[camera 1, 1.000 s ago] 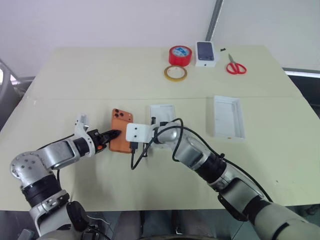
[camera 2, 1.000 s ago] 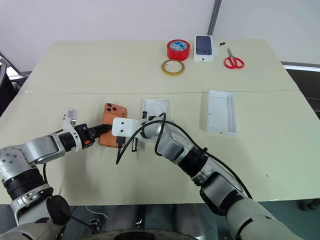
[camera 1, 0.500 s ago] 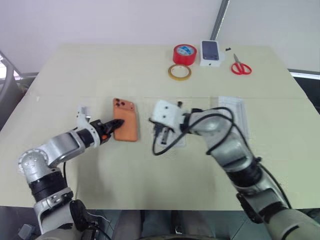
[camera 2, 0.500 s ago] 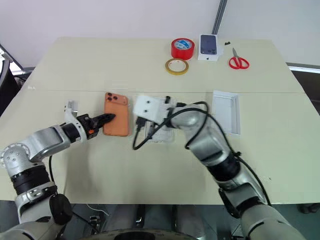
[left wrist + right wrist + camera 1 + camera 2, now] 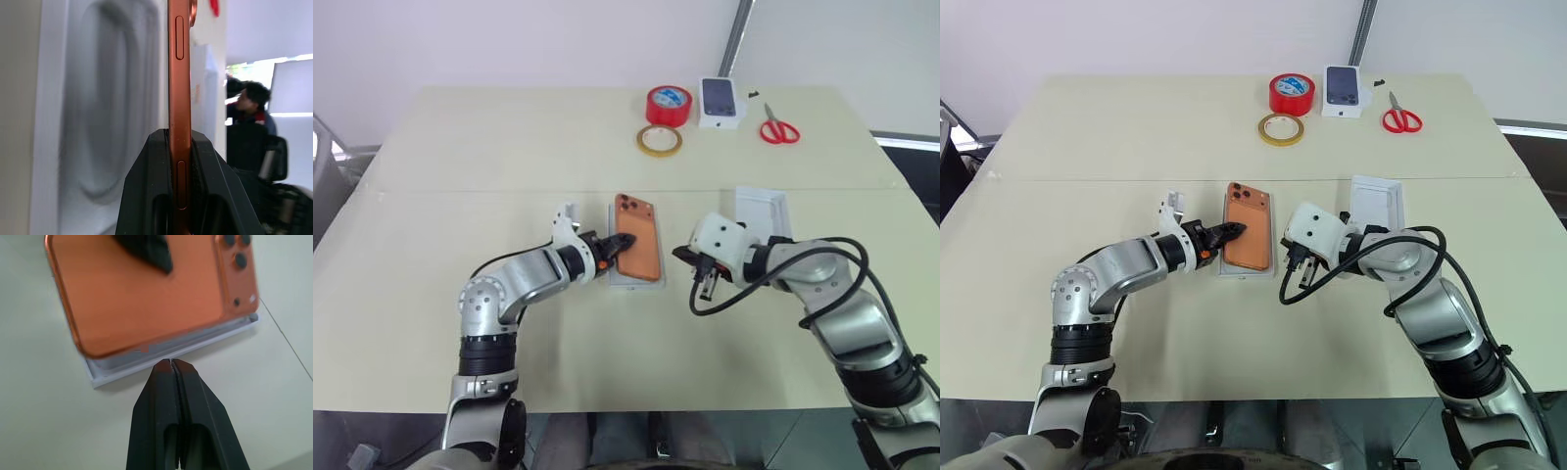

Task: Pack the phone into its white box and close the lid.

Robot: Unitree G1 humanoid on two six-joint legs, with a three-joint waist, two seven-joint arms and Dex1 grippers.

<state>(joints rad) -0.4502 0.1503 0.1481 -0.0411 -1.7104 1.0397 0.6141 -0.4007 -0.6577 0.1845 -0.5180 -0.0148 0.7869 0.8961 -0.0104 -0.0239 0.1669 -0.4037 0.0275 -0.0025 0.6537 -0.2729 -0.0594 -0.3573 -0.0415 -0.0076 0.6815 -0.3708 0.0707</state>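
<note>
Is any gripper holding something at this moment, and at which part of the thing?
The left gripper holds the flat orange phone by its long side edge, over the white cardboard box. The right gripper is shut and holds nothing.

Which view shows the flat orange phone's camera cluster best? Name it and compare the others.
Right wrist view: the flat orange phone shows its back, lenses at one corner. Both eye views show the cluster smaller. Left wrist view shows the phone's thin edge, pinched in the left gripper.
</note>
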